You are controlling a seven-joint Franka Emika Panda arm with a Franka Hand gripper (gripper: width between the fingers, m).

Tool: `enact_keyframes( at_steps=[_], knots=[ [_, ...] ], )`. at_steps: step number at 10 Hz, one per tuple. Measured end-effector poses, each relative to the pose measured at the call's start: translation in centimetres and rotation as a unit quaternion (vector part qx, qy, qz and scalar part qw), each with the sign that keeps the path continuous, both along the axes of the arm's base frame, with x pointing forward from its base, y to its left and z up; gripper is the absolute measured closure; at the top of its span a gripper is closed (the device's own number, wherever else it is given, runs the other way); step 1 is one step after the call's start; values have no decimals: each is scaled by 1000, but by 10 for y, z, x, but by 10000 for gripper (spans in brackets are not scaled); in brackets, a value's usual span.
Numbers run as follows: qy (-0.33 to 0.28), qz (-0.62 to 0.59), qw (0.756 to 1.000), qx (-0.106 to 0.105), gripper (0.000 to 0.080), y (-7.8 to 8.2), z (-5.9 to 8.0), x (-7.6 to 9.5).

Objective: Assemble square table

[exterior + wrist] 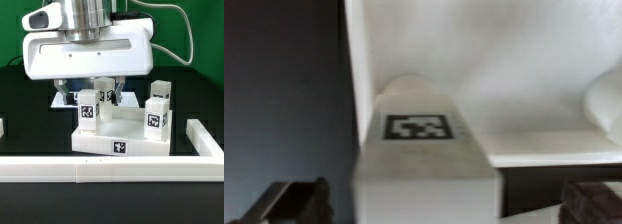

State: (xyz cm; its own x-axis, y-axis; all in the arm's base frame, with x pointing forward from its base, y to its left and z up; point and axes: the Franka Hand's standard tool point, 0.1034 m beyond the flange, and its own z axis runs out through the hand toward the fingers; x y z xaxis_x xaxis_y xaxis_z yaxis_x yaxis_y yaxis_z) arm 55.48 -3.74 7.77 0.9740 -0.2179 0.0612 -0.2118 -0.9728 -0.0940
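Note:
The square table top (pixel 112 138) lies upside down on the black table, a white slab with a tag on its front edge. Several short white tagged legs stand upright on its corners, among them one at the front on the exterior view's left (pixel 88 108) and one on the right (pixel 157 113). My gripper (pixel 99 96) hangs low over the top's front corner on the exterior view's left. In the wrist view a tagged leg (pixel 416 128) stands between the dark fingertips (pixel 295 201), with a gap on each side. The jaws are open and hold nothing. The table top (pixel 491 60) fills the area behind that leg.
A long white border rail (pixel 100 169) runs along the front, and a second piece (pixel 205 145) angles back on the exterior view's right. A small white part (pixel 2 127) shows at the left edge. A green backdrop stands behind the arm.

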Motion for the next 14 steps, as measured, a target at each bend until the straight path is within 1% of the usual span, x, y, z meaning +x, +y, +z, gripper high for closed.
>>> enact_keyframes(
  at_steps=[4,6,8,9,11,12,14],
  knots=[
    [0,0,1000,0,150,1,0,0],
    [1,-21,1000,-6,150,0,-1,-1],
    [2,-28,1000,-5,150,7,-2,-1],
    [2,-27,1000,-5,150,8,-2,-1],
    [3,-26,1000,-5,413,8,-3,-1],
    [3,-26,1000,-5,509,8,-3,-1],
    [3,-26,1000,-5,509,8,-3,-1]
  ],
)
